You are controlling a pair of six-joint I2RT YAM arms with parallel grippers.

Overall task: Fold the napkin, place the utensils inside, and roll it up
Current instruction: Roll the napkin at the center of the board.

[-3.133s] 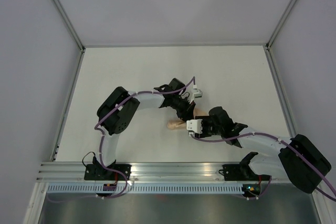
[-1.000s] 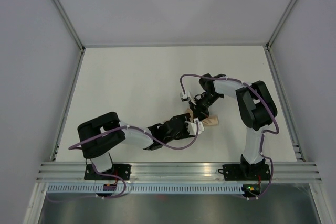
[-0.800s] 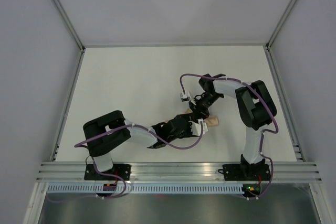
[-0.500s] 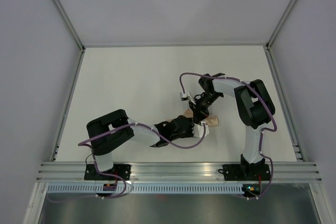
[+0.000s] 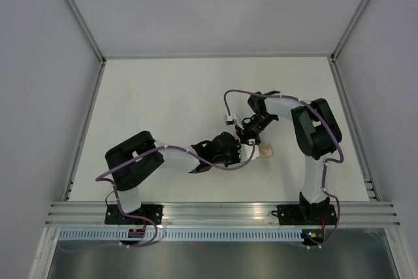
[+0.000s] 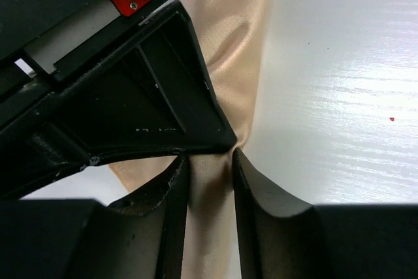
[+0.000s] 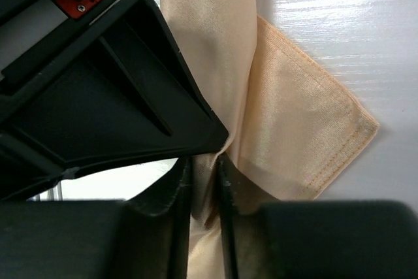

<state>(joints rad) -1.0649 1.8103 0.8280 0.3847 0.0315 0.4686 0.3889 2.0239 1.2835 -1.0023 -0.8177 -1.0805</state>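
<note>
The peach-orange napkin point(image 5: 264, 151) lies as a narrow rolled bundle on the white table, mostly hidden under both grippers in the top view. My left gripper point(image 5: 242, 150) reaches in from the lower left and is shut on the roll point(image 6: 228, 37), with the cloth pinched between its fingers point(image 6: 209, 161). My right gripper point(image 5: 251, 140) comes from above and is shut on the same roll point(image 7: 204, 161). A loose corner of the napkin point(image 7: 300, 129) sticks out to the right. The two grippers touch or nearly touch. The utensils are hidden.
The white table point(image 5: 170, 96) has a metal frame and grey walls on three sides. A slotted rail point(image 5: 209, 217) runs along the near edge by the arm bases. The other gripper's black body fills the upper left of each wrist view point(image 6: 117, 89) point(image 7: 104, 83).
My left arm has turned its gripper in place beside the right gripper. The visible napkin end has shifted slightly right. The right arm has barely moved.
</note>
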